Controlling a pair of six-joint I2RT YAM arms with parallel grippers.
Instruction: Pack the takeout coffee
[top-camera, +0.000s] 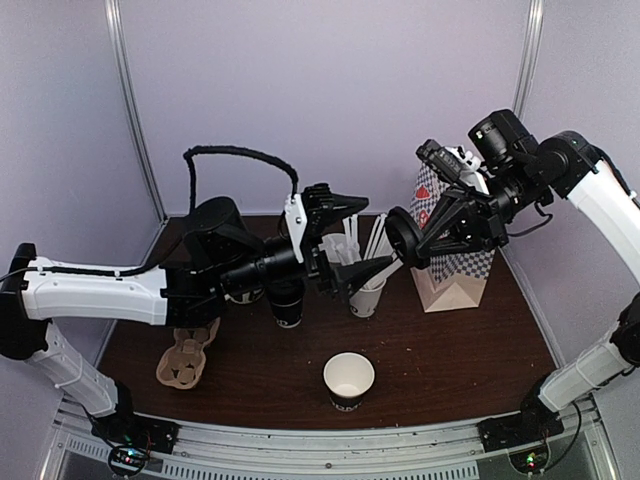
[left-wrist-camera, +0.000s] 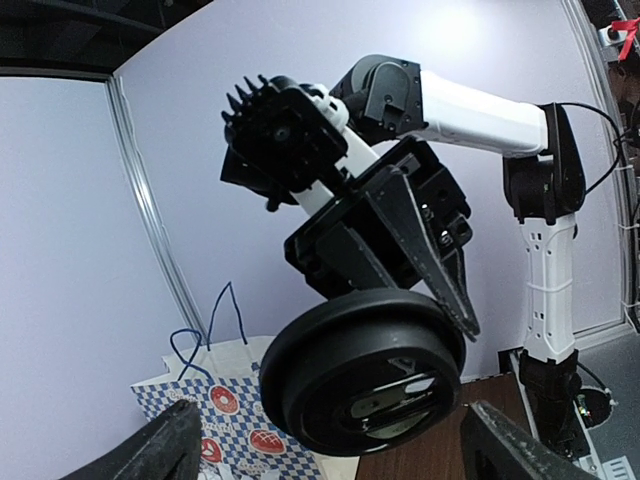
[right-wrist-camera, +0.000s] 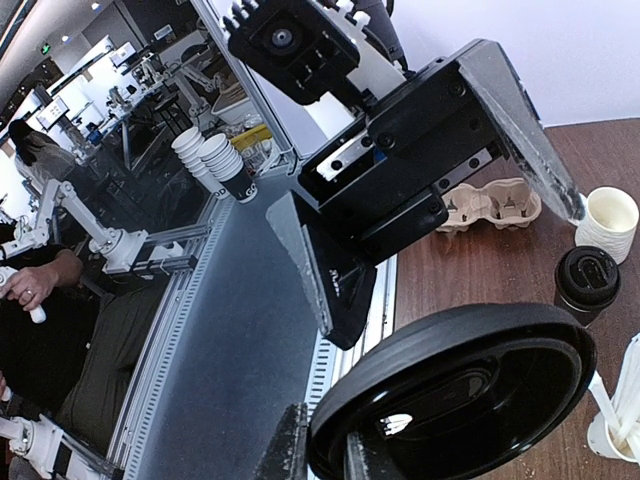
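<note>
Cardboard cup carrier (top-camera: 188, 355) sits front-left on the tabletop (top-camera: 460, 350). Lidded black cup (top-camera: 288, 308) stands left of centre, under the left arm. Left gripper (top-camera: 352, 240) is in the air, jaws wide apart, holding nothing. Unlidded cup (top-camera: 348, 380) stands upright at the front edge, centre. Right gripper (top-camera: 415, 241) is clamped on the black lid (left-wrist-camera: 360, 380), which is held on edge facing the left gripper, just left of the paper bag (top-camera: 452, 278).

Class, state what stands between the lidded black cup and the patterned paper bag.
A white cup of stirrers stands between the lidded black cup and the paper bag, shown in the top view.
</note>
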